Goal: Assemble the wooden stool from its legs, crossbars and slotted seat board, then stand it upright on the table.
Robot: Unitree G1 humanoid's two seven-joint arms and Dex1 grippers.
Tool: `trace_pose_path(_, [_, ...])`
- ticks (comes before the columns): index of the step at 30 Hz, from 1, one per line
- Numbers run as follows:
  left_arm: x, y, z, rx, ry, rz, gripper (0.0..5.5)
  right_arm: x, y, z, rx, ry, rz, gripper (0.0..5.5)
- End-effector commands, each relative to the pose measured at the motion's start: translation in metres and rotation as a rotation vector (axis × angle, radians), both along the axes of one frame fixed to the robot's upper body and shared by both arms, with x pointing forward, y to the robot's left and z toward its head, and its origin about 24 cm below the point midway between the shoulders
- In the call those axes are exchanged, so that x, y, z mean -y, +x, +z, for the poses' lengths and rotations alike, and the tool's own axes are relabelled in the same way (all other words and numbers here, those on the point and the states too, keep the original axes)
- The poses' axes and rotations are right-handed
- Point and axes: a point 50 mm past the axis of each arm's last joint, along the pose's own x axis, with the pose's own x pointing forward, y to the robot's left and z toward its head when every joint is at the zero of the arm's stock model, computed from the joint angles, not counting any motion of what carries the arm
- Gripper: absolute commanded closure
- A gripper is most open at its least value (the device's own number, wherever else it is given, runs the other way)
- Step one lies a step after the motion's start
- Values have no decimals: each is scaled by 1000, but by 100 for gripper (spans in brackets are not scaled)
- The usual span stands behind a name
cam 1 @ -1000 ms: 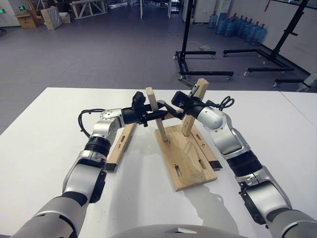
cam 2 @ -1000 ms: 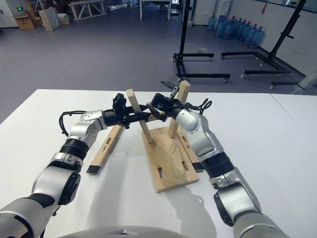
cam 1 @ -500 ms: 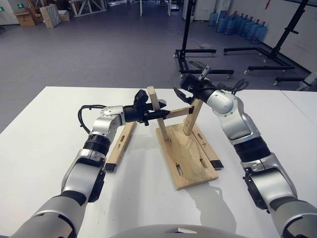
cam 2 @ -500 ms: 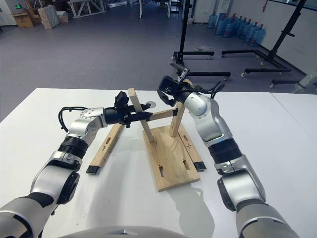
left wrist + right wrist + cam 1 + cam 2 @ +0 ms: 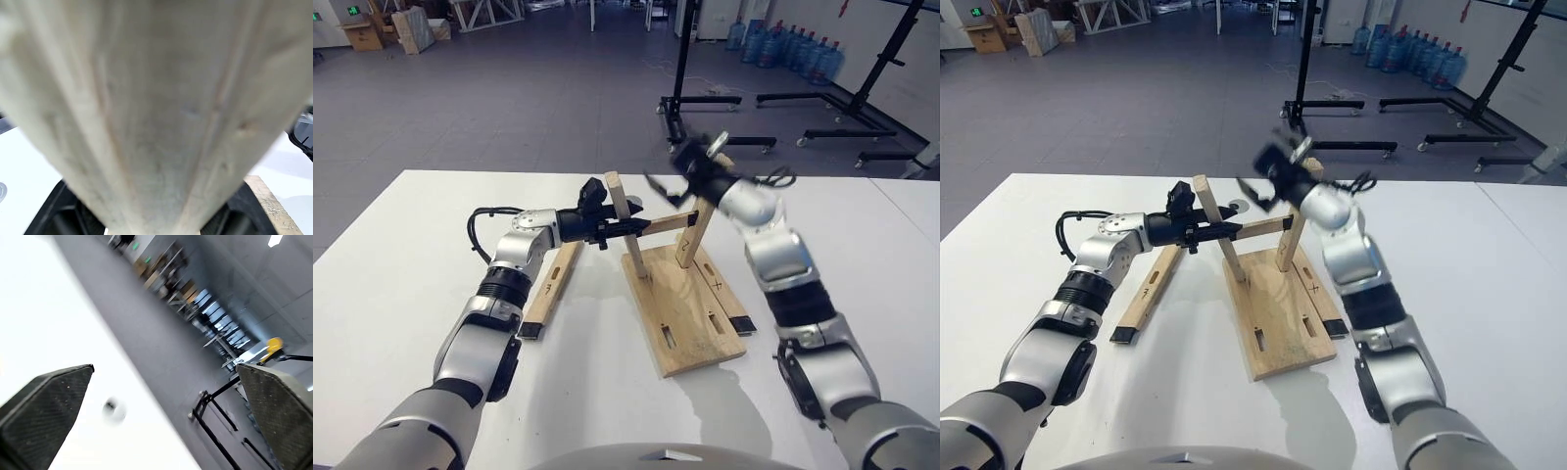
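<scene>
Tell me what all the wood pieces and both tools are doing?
seat board, lying flat on the table
left leg, standing tilted on the seat board
right leg, standing tilted on the seat board
crossbar, spanning between the two legs
spare leg, lying flat on the table, untouched
left tool, shut on the left leg
right tool, open, empty, above the right leg

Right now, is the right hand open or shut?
Open: the right hand shows its two fingers wide apart in the wrist view, with nothing between them.
</scene>
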Motion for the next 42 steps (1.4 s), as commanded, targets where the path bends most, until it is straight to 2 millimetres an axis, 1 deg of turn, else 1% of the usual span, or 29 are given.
trace_pose_path(1, [-4,-9,-34,-116,103,8,349,15,-4,81,96,219,2,12])
trace_pose_path(2, [-4,-9,-34,-115,102,7,349,23,-4,98,99,266,-16,12])
trace_pose_path(3, [-3,-9,-33,-115,101,5,349,41,-1,114,70,365,-56,12])
trace_pose_path(4, [-3,-9,-33,-114,100,3,349,65,5,122,15,460,-106,12])
trace_pose_path(5, [-3,-9,-32,-114,100,1,349,87,11,122,-34,515,-168,12])
trace_pose_path(6, [-2,-10,-32,-111,96,-5,349,111,19,108,-131,575,-230,12])
trace_pose_path(7, [-1,-10,-31,-109,94,-11,349,130,25,90,-205,601,-293,12])
trace_pose_path(8, [-1,-10,-30,-106,91,-18,349,145,30,60,-319,632,-339,12])
trace_pose_path(9, [-1,-10,-29,-101,83,-25,349,156,34,25,-446,672,-376,12])
trace_pose_path(10, [-1,-10,-28,-98,76,-31,349,159,35,-2,-550,718,-381,12])
trace_pose_path(11, [-1,-10,-27,-96,64,-35,349,162,35,-25,-612,734,-396,12])
trace_pose_path(12, [-2,-10,-26,-98,49,-38,349,158,34,-51,-701,755,-384,12])
trace_pose_path(13, [-2,-10,-25,-97,40,-40,349,153,33,-76,-769,737,-393,12])
trace_pose_path(14, [-3,-10,-25,-99,33,-43,349,147,30,-94,-829,732,-374,12])
trace_pose_path(15, [-3,-9,-25,-100,29,-46,349,140,28,-106,-871,742,-348,12])
trace_pose_path(16, [-4,-9,-24,-101,26,-50,349,134,27,-112,-887,751,-325,12])
trace_pose_path(18, [-4,-8,-24,-103,22,-52,349,126,27,-115,-900,800,-279,12])
trace_pose_path(20, [-5,-8,-23,-103,24,-51,349,124,27,-113,-900,845,-255,12])
trace_pose_path(23, [-6,-7,-23,-97,35,-47,349,136,25,-108,-870,890,-275,12])
trace_pose_path(26, [-7,-7,-23,-90,37,-42,349,149,20,-98,-824,892,-313,12])
trace_pose_path(28, [-7,-7,-22,-87,38,-41,349,147,17,-95,-812,867,-318,12])
trace_pose_path(34, [-8,-7,-23,-87,39,-39,349,105,17,-94,-829,842,-235,12])
trace_pose_path(36, [-7,-8,-24,-90,40,-43,349,85,16,-92,-839,842,-190,12])
trace_pose_path(39, [-3,-10,-26,-92,45,-57,349,53,6,-84,-845,789,-96,12])
trace_pose_path(40, [-3,-10,-26,-92,45,-59,349,46,2,-84,-852,765,-79,12])
trace_pose_path(42, [-1,-10,-24,-91,42,-61,349,34,-8,-93,-877,703,-71,12])
